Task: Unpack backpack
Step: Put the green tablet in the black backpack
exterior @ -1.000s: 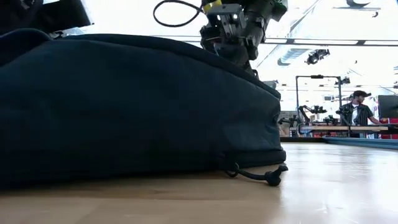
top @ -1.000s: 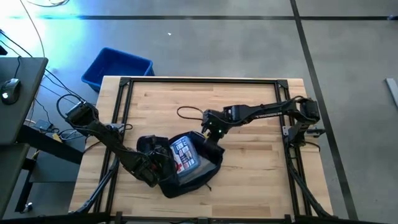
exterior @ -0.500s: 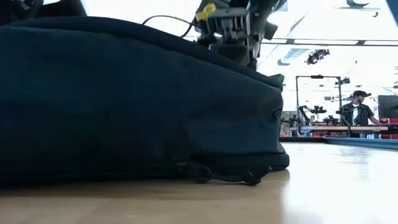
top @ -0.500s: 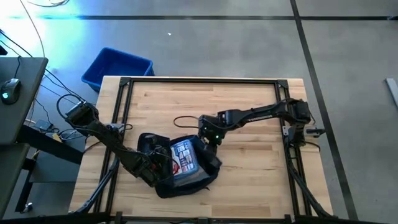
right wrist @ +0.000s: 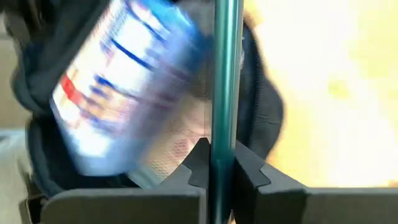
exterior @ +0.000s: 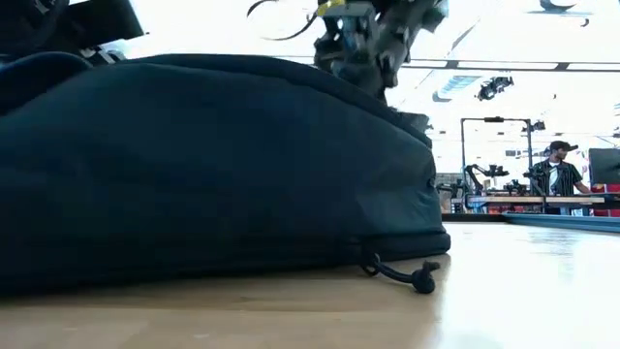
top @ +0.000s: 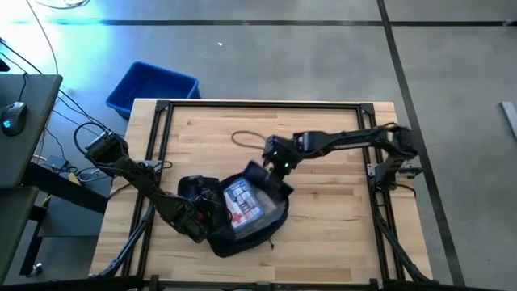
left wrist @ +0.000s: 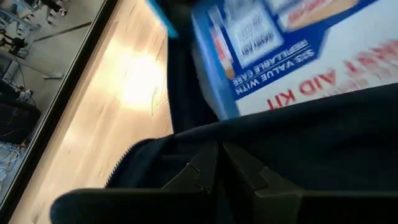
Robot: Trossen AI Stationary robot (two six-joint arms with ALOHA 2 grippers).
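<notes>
One dark navy soft fabric backpack [top: 242, 214], open, front-centre on wooden surface [top: 339, 226]. Left pincer [left wrist: 217, 163] clamped on backpack rim. Right pincer [right wrist: 216, 165] closed on thin teal edge, item unidentifiable. Blue-white first-aid box [top: 242, 202] inside backpack.

The backpack [top: 242, 218] is laid on the table [top: 323, 234], toward its front-left. A first-aid kit [top: 242, 202] is seen inside the opened backpack. A bin [top: 152, 87] is set on the floor behind the table's left corner.
</notes>
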